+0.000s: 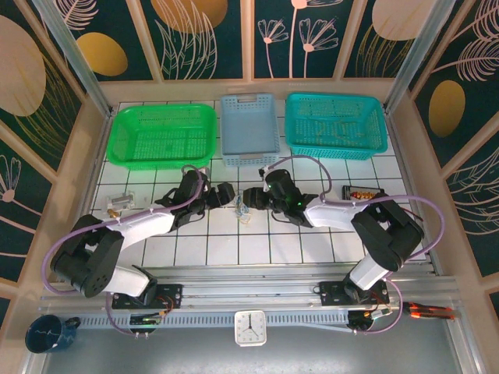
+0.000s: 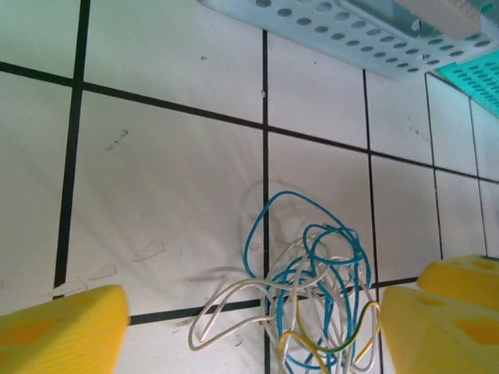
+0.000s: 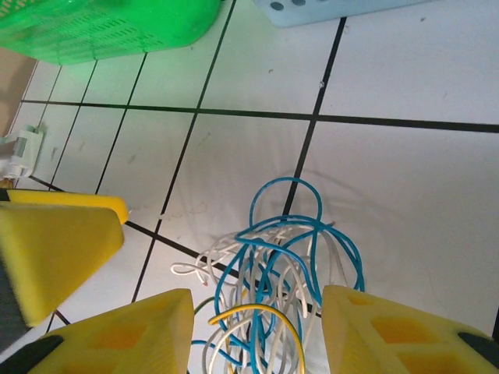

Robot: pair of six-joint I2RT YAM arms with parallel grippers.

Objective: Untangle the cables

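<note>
Desk (image 2: 171, 179): white tile-pattern surface, smooth, faint sheen, small scuffs.
Cables (image 2: 312, 288): thin, smooth plastic sheath, slight gloss; blue, white, yellow.
Left fingers (image 2: 62, 331), right fingers (image 3: 390, 335): yellow plastic, matt, moulded recesses.
Green basket (image 1: 164, 107), pale blue basket (image 1: 249, 160), teal basket (image 1: 335, 97): perforated plastic, glossy.
Rail (image 1: 249, 282) at desk's near edge: bare grey metal.

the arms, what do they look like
Both the left arm and the right arm have white shells with black joints and bases. A purple hose loops along each. The fingers are chunky yellow wedges with shallow recesses.
</note>
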